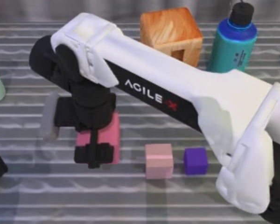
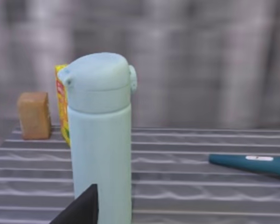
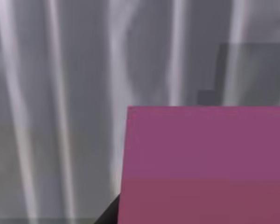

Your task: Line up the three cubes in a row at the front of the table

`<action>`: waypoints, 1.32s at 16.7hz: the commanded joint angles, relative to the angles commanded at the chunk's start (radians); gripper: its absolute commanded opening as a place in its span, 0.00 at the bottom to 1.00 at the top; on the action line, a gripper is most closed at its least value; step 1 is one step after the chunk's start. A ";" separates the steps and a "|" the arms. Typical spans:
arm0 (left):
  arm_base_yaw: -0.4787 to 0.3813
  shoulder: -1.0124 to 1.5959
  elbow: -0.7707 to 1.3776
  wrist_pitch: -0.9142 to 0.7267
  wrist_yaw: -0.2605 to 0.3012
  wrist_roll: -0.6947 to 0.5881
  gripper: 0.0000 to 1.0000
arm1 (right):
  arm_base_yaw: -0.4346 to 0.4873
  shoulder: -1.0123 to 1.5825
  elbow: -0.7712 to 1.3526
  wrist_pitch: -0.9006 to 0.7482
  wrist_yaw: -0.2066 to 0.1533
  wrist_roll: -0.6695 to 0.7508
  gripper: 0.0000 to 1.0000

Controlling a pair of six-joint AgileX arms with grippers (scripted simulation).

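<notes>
Top view shows the right arm reaching across from the lower right, its end effector (image 1: 94, 150) down over the hot pink cube (image 1: 108, 135) at lower left of centre. The fingers seem to straddle the cube, but I cannot tell whether they are clamped on it or spread. The pale pink cube (image 1: 159, 160) and purple cube (image 1: 195, 161) already sit side by side near the lower middle of the desk (image 1: 130, 200), close but apart. The lower right of the right wrist view is filled by the hot pink face. The left end effector (image 2: 79, 210) is parked at the far left, its state unclear. The risk I see: if the big cube is shifted rightward carelessly, it could shove the pale pink one out of line.
</notes>
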 joint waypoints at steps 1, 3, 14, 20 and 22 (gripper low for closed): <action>0.000 0.000 0.000 0.000 0.000 0.000 1.00 | 0.002 0.001 0.003 -0.001 0.000 0.001 0.00; 0.000 0.000 0.000 0.000 0.000 0.000 1.00 | 0.002 0.001 0.003 -0.001 0.000 0.001 0.00; 0.000 0.000 0.000 0.000 0.000 0.000 1.00 | 0.003 -0.043 -0.340 0.294 -0.001 0.003 0.00; 0.000 0.000 0.000 0.000 0.000 0.000 1.00 | 0.004 -0.046 -0.365 0.319 -0.001 0.002 0.08; 0.000 0.000 0.000 0.000 0.000 0.000 1.00 | 0.004 -0.046 -0.365 0.319 -0.001 0.002 0.23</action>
